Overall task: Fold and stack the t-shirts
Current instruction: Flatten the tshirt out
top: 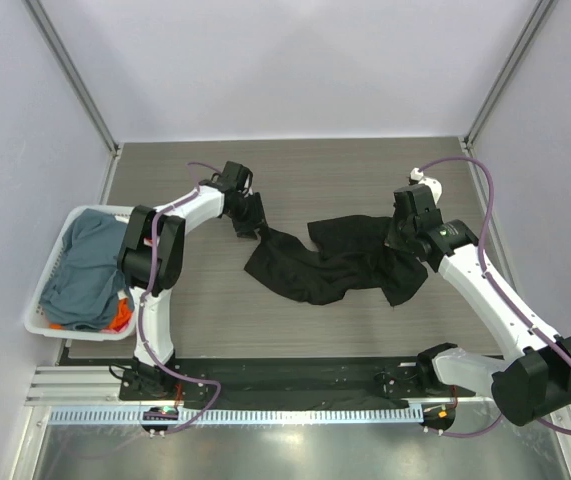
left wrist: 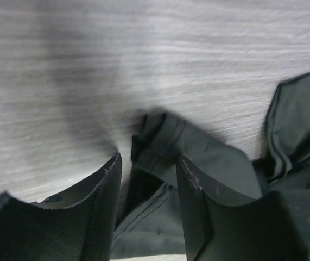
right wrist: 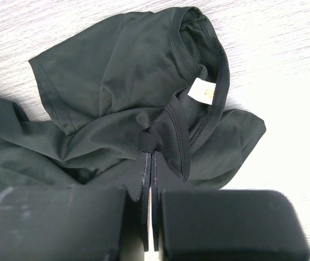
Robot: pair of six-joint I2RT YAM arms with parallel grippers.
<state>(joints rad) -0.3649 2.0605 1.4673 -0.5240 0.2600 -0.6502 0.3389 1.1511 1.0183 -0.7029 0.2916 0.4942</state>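
shirt: plain black soft-cloth t-shirt point(top: 330, 262), bunched on the grey wood-grain worktop point(top: 315, 170), right of the white lattice plastic basket point(top: 50, 300)
axis: runs straight away from basket, collar at far end
left gripper point(left wrist: 148, 160): spread, straddling basket-side fold
right gripper point(right wrist: 150, 157): pressed together, pinching cloth by collar
risk: left closes on doubled layers, so shirt twists when stretched

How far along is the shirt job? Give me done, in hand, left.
Done: nothing; no folded shirt or stack shows.
In hand: the black shirt lies crumpled on the table, the right claw shut on a fold of it, the left claw open around its other end.
Left: fold it, then the grey shirt and orange shirt heaped in the basket.
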